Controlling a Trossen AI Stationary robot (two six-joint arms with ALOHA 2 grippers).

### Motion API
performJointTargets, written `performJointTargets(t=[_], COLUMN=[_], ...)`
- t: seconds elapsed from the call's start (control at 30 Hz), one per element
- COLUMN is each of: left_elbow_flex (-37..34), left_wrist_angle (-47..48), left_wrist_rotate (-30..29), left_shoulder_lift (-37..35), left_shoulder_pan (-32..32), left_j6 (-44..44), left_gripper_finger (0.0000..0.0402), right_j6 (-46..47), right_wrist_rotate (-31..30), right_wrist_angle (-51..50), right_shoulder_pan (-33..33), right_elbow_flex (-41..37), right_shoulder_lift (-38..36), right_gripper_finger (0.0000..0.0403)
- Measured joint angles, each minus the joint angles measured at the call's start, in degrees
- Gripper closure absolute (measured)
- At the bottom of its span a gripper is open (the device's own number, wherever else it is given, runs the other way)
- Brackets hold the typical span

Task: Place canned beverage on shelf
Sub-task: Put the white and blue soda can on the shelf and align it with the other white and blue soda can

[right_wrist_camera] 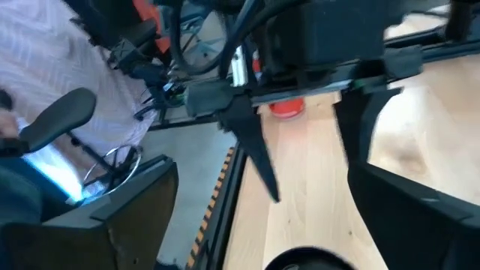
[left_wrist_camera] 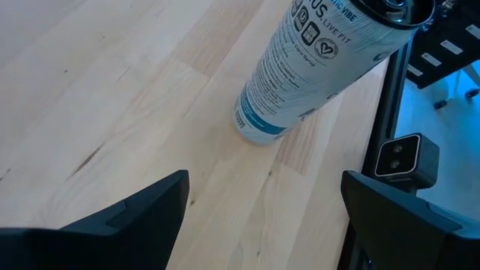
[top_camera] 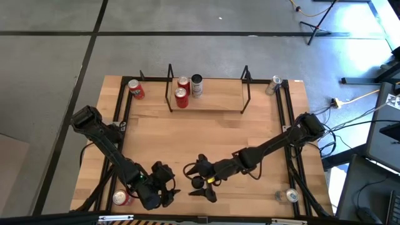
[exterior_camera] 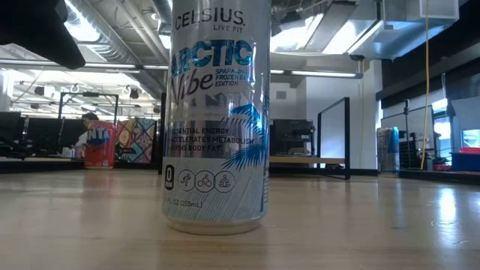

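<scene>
Item: Celsius can [exterior_camera: 216, 112], upright at the table's near edge, well apart from the shelf [top_camera: 206, 95]. Right gripper [top_camera: 201, 182] open, seemingly above it; we should centre before closing. Left gripper [top_camera: 164, 187] open beside.

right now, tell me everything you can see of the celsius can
The Celsius can is a tall slim can, white and silver with blue palm-leaf art, printed "CELSIUS LIVE FIT" and "ARCTIC Vibe", and it looks like metal. It stands upright on the tabletop near the front edge, between the two grippers. Nothing grips it; in the left wrist view it stands apart, ahead of the open left gripper.
</scene>
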State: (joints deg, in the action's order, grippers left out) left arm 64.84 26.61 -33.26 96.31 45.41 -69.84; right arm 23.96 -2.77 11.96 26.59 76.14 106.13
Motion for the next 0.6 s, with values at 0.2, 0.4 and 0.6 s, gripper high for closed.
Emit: performJointTargets(t=[0.2, 0.4, 0.6], left_elbow_flex=[0.0, 0.0, 0.0], left_wrist_angle=[-0.02, -0.02, -0.04], left_wrist_rotate=[0.95, 1.03, 1.03], left_shoulder_lift=[0.0, 0.0, 0.0], left_shoulder_pan=[0.0, 0.0, -0.12], left_j6=[-0.11, -0.57, -0.51], left_gripper_finger=[0.0056, 0.0056, 0.0056], right_j6=[-2.15, -1.93, -2.14], right_wrist_rotate=[-1.09, -8.19, -18.92], right_wrist_angle=[-2.5, -12.33, -10.44], right_shoulder_pan=[1.13, 4.53, 6.97], right_elbow_flex=[0.03, 0.01, 0.0], right_shoulder_lift=[-2.27, -3.49, -0.25], right_gripper_finger=[0.0027, 0.0027, 0.0026])
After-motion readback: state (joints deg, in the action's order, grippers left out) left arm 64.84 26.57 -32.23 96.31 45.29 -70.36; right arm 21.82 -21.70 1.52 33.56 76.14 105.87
